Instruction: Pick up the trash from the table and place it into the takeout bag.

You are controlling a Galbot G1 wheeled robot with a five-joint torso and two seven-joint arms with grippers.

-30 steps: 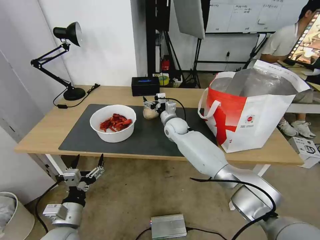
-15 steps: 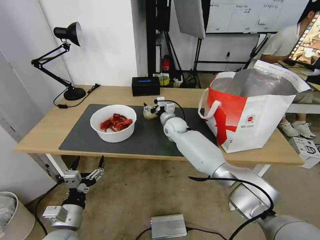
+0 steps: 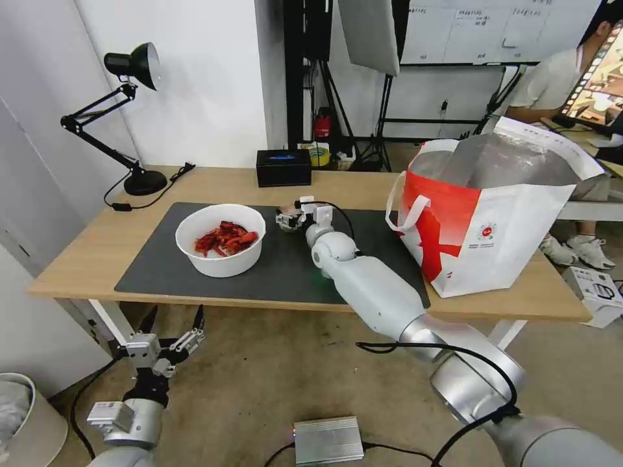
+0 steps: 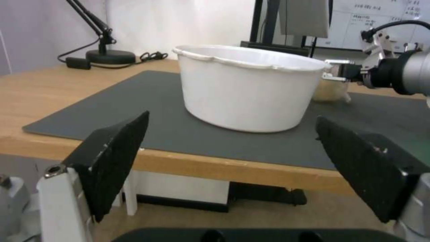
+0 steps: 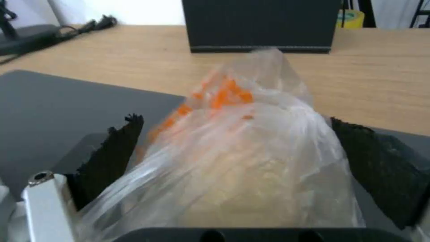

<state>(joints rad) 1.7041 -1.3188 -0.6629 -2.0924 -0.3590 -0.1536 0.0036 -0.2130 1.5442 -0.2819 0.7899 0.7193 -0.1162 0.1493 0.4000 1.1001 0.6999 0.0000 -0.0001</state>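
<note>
Mid-frame in the head view, the right hand (image 3: pixel 287 219) straddles the wrapped lump (image 5: pixel 251 161) on the mat, pads apart either side, seemingly not yet clamped. Slick film could slip out. Left hand (image 3: pixel 170 322) hangs open, lower left.

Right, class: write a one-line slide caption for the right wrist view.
Right tool straddles the plastic-wrapped beige lump on the dark grey mat.

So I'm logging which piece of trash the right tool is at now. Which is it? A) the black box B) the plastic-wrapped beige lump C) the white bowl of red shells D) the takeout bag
B: the plastic-wrapped lump sits between the fingers of the right tool, on the grey mat, apart from the bowl.
</note>
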